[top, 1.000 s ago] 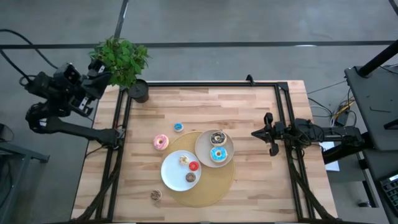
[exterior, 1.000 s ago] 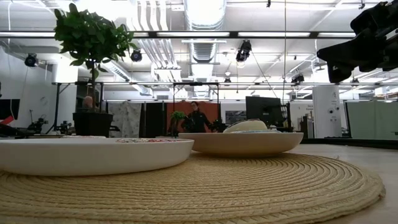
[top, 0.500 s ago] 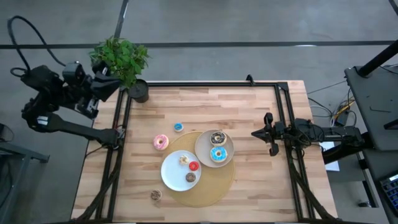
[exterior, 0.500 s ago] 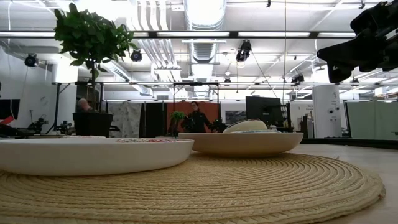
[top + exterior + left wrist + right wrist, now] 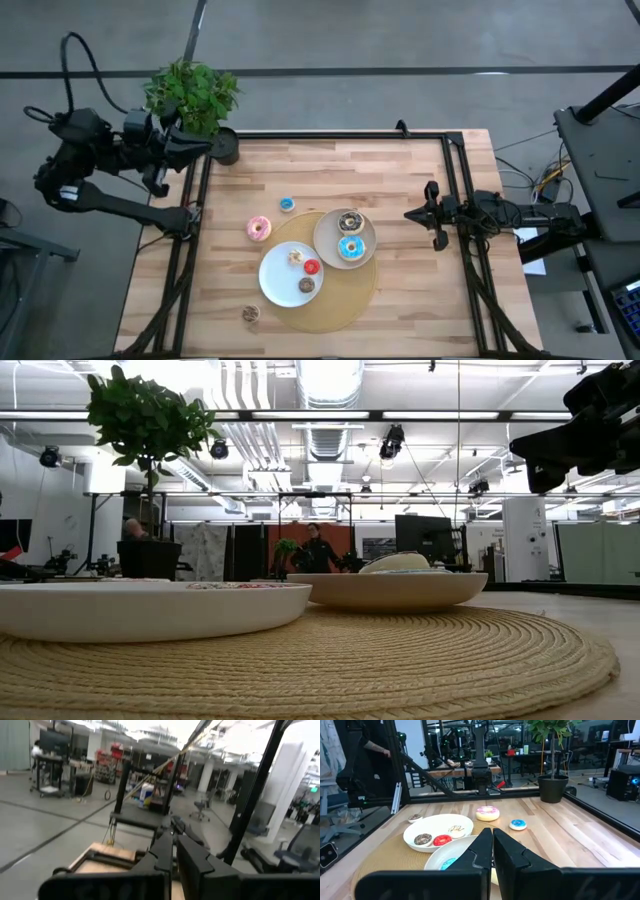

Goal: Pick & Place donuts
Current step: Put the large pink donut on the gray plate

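Nothing picked yet: brown mini [image 5: 250, 314] sits off the mat's near-left edge, three minis on the white plate [image 5: 270, 285], two donuts in the beige plate [image 5: 324, 240], pink donut [image 5: 259, 228] and blue mini [image 5: 287, 205] loose beyond. Right gripper [image 5: 432, 215] closed, empty, at the right edge; left gripper [image 5: 205, 149] closed, empty, by the far plant [image 5: 192, 95]. Next, I reckon, an arm opens over a loose donut.

Two plates [image 5: 285, 282] [image 5: 330, 240] sit on a mat [image 5: 350, 300] mid-bench, donuts [image 5: 350, 248] in both; three more donuts [image 5: 259, 228] lie just left, potted plant [image 5: 222, 145] at the far-left corner.
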